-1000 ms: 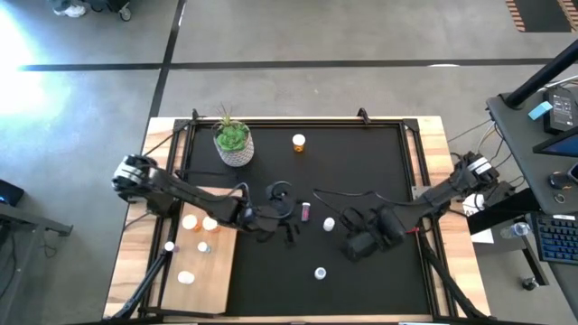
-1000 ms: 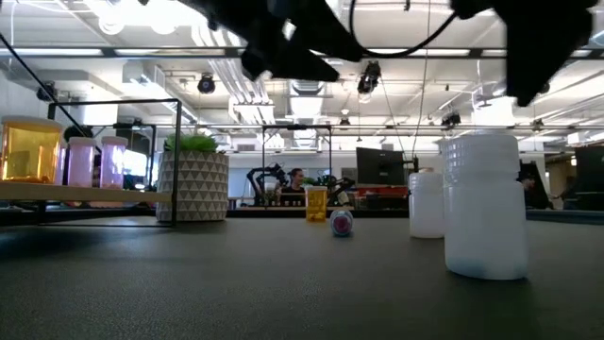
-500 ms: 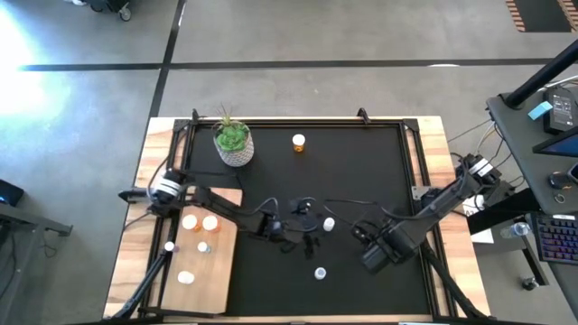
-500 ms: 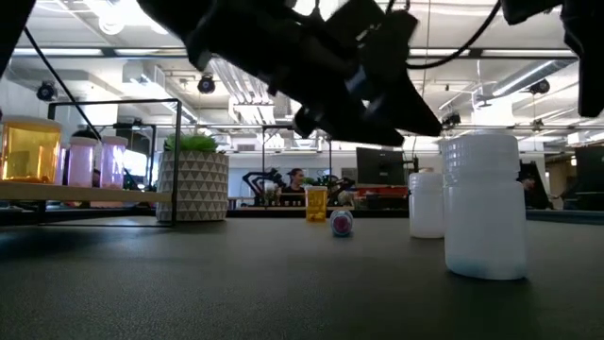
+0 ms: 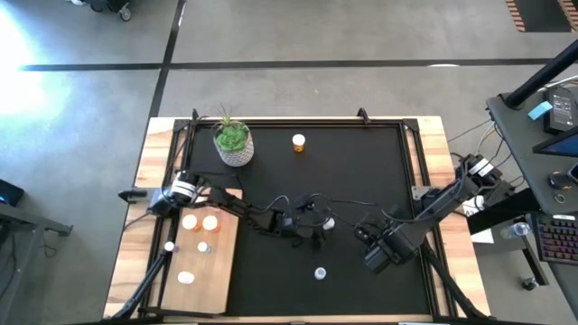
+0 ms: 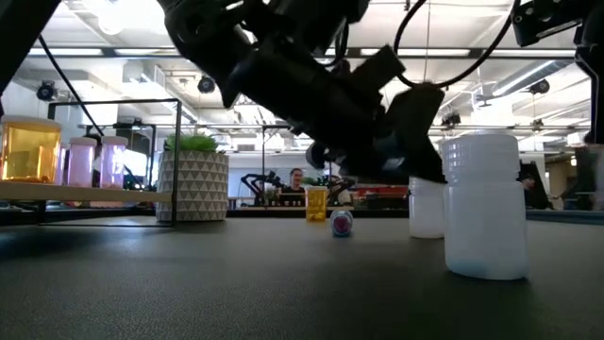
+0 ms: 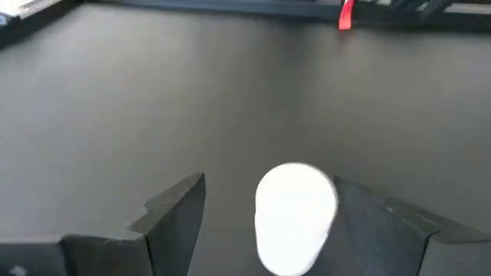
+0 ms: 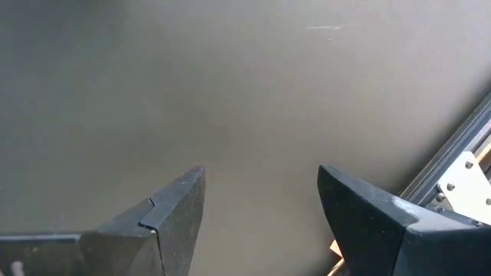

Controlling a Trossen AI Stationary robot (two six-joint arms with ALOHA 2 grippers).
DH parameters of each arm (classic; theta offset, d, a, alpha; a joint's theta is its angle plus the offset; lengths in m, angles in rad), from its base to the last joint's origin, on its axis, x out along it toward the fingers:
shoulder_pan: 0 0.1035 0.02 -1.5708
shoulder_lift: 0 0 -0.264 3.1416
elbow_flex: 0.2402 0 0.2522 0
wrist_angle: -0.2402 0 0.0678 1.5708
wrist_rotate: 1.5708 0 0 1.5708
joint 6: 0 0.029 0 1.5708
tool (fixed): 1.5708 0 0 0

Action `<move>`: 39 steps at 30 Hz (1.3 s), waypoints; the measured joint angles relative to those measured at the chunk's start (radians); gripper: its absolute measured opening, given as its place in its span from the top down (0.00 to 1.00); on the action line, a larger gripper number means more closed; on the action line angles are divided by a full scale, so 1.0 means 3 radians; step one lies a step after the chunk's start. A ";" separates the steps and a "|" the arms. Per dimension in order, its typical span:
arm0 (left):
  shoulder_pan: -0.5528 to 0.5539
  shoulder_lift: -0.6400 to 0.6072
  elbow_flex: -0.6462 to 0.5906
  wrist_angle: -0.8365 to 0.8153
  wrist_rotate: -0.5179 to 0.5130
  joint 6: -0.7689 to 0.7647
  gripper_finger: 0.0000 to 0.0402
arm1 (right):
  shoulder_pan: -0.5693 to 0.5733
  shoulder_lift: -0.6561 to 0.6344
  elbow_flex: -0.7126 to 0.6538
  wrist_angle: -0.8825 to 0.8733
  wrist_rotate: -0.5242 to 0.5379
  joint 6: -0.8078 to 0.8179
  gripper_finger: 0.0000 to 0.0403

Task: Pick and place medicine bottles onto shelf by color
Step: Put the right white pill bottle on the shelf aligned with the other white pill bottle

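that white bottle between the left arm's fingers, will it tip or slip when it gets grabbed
The white bottle stands upright on the black mat, tall for its base, so an off-centre squeeze could tip it. Its smooth round plastic may slip or twist. The left tool straddles it open, but off-centre, which doesn't help.

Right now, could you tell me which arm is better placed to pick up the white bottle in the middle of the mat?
Left: the left gripper is open around the white bottle; the right gripper is over bare mat.

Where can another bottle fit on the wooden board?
The shelf has bare wood along its mat-side edge and between the bottles and its near end. It is crowded at the far end, where two orange bottles stand together; the left gripper works over the mat.
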 joint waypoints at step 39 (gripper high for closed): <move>-0.0114 -0.0958 -0.0017 -0.1193 0.0370 -0.0066 0.69 | -0.0001 -0.0027 -0.0083 0.0182 -0.0052 0.0051 0.40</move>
